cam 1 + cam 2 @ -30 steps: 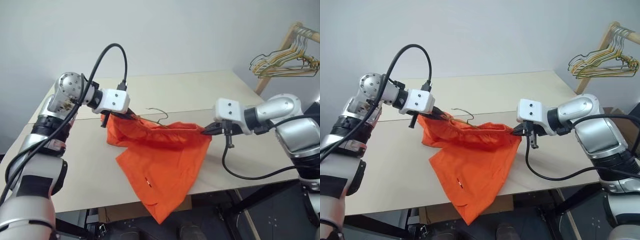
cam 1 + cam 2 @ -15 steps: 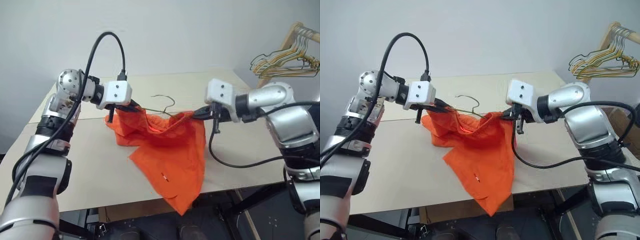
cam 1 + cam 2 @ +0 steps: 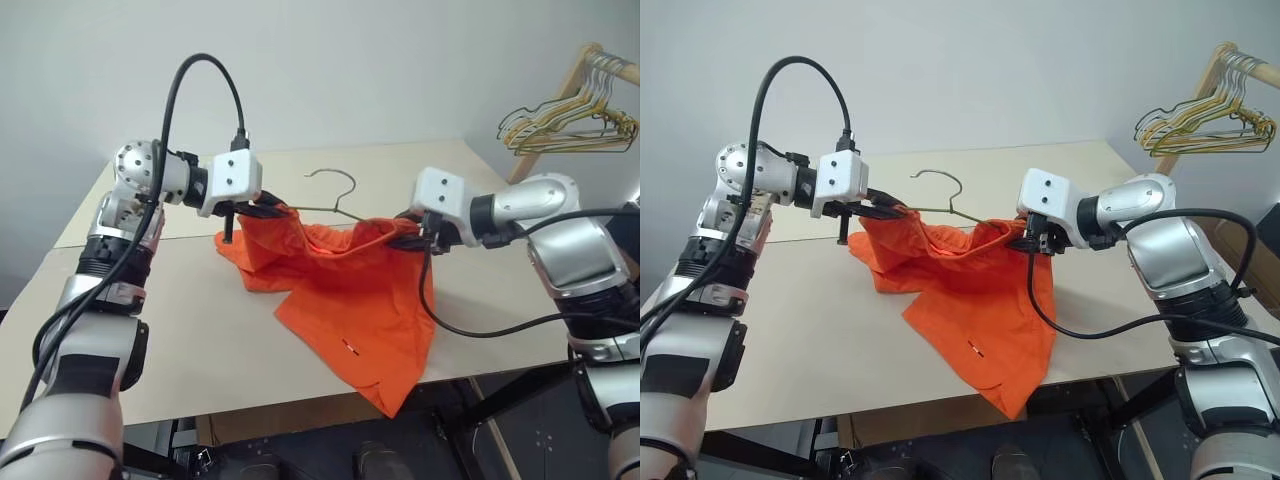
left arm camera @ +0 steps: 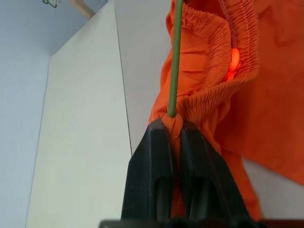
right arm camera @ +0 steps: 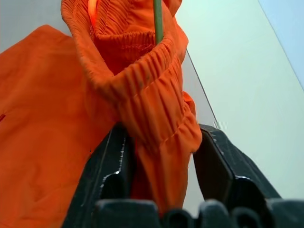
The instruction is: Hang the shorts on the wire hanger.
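Change: the right gripper (image 5: 164, 142) has parted its fingers since a second ago, when they were pinched on the waistband; the shorts (image 3: 345, 300) now hang slightly less far off the table's front edge
Surroundings: a bunch of yellow and green hangers (image 3: 570, 125) on a wooden rack (image 3: 560, 100) stands well apart at the far right; nothing blocks the arms
Shorts: bright orange, gathered waistband strung between both grippers above the table (image 3: 200, 340)
Wire hanger (image 3: 335, 195): thin grey-green wire through the waistband, hook rising above it
Left gripper (image 4: 173, 126): jaws pinched on waistband and wire together
Right gripper: jaws spread, bunched waistband loose between them
Room: pale tabletop, plain grey wall
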Controlling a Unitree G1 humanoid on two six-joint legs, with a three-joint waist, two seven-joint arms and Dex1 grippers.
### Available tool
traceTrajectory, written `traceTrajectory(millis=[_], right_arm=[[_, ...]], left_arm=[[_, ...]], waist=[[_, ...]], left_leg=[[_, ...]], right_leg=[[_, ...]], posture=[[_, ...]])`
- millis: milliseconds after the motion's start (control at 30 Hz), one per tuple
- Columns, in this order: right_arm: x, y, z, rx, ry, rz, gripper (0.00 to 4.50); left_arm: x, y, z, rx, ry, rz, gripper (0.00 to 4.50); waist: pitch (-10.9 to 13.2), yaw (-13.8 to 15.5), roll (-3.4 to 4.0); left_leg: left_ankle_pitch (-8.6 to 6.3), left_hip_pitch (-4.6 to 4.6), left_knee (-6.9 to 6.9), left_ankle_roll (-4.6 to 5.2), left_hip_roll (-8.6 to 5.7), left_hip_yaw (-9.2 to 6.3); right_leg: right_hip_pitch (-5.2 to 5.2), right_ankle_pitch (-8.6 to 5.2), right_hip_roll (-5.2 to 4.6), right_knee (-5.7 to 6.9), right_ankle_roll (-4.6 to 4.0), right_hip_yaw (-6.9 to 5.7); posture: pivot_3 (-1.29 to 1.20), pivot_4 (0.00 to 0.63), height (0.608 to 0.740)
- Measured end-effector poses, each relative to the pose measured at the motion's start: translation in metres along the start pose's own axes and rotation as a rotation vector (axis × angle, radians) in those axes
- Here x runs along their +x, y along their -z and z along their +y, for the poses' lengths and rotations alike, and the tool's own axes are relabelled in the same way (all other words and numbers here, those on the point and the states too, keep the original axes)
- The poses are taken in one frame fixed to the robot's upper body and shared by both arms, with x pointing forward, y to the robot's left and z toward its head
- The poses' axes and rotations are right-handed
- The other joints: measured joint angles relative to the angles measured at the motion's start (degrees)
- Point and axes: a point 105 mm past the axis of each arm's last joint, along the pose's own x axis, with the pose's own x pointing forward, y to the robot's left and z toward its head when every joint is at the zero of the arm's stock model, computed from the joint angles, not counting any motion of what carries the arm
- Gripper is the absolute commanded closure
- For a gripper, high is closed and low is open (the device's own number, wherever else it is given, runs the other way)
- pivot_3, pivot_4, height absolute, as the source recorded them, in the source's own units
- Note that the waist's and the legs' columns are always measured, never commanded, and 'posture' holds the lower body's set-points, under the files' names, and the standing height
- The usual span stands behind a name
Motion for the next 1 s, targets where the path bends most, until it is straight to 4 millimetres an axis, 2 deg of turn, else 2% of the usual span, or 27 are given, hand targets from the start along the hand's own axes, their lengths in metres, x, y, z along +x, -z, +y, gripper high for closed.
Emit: traceTrajectory(millis=[400,500,633,667,800,867,900,1000], right_arm=[[0.014,0.004,0.013,0.116,-0.082,-0.065,2.35],[0.015,0.004,0.015,0.154,-0.099,-0.073,2.91],[0.015,0.005,0.016,0.191,-0.109,-0.07,4.28],[0.015,0.006,0.016,0.2,-0.11,-0.069,4.48],[0.015,0.006,0.017,0.228,-0.119,-0.077,4.48],[0.015,0.006,0.017,0.245,-0.122,-0.081,4.5],[0.015,0.006,0.018,0.254,-0.124,-0.08,4.5],[0.009,0.008,0.016,0.288,-0.123,-0.086,4.5]], left_arm=[[0.001,0.002,-0.008,-0.024,0.012,-0.024,4.5],[0.0,0.0,-0.008,-0.024,0.01,-0.043,4.5],[0.0,-0.003,-0.008,-0.023,0.012,-0.067,4.5],[0.0,-0.003,-0.009,-0.024,0.015,-0.069,4.5],[0.001,0.001,-0.01,-0.011,0.009,-0.074,4.5],[0.003,0.005,-0.01,-0.03,-0.003,-0.084,3.79],[0.004,0.008,-0.01,-0.055,-0.017,-0.094,3.58],[0.0,0.024,-0.01,-0.157,-0.058,-0.093,2.57]], waist=[[0.0,0.1,0.0],[0.0,0.1,0.0],[0.0,0.1,0.0],[0.0,0.1,0.0],[0.0,0.1,0.0],[0.0,0.1,0.0],[0.0,0.1,0.0],[0.0,0.0,0.0]], left_leg=[[0.0,0.0,0.01,0.0,-0.01,-0.03],[0.0,0.0,0.01,0.0,0.0,-0.03],[0.0,0.0,0.01,0.0,-0.01,-0.03],[0.0,0.0,0.01,0.0,-0.01,-0.02],[0.0,0.01,0.01,0.0,-0.01,-0.03],[0.0,0.0,0.01,0.0,-0.01,-0.02],[0.0,0.0,0.01,0.0,-0.01,-0.03],[0.0,0.0,0.0,0.0,-0.01,-0.03]], right_leg=[[0.01,0.0,0.0,0.0,-0.01,0.0],[0.01,0.0,0.0,0.0,0.0,-0.01],[0.01,0.0,0.0,0.0,-0.01,-0.01],[0.01,0.0,0.0,0.0,-0.01,-0.01],[0.01,0.0,0.0,0.0,0.0,-0.01],[0.02,0.0,0.0,0.0,-0.01,-0.01],[0.02,0.0,-0.01,0.0,-0.01,-0.01],[0.01,0.0,0.0,0.0,0.0,-0.02]], posture=[[-0.08,0.0,0.74],[-0.08,0.0,0.74],[-0.08,0.0,0.74],[-0.08,0.0,0.74],[-0.09,0.0,0.74],[-0.09,0.0,0.74],[-0.09,0.0,0.74],[-0.1,0.0,0.74]])
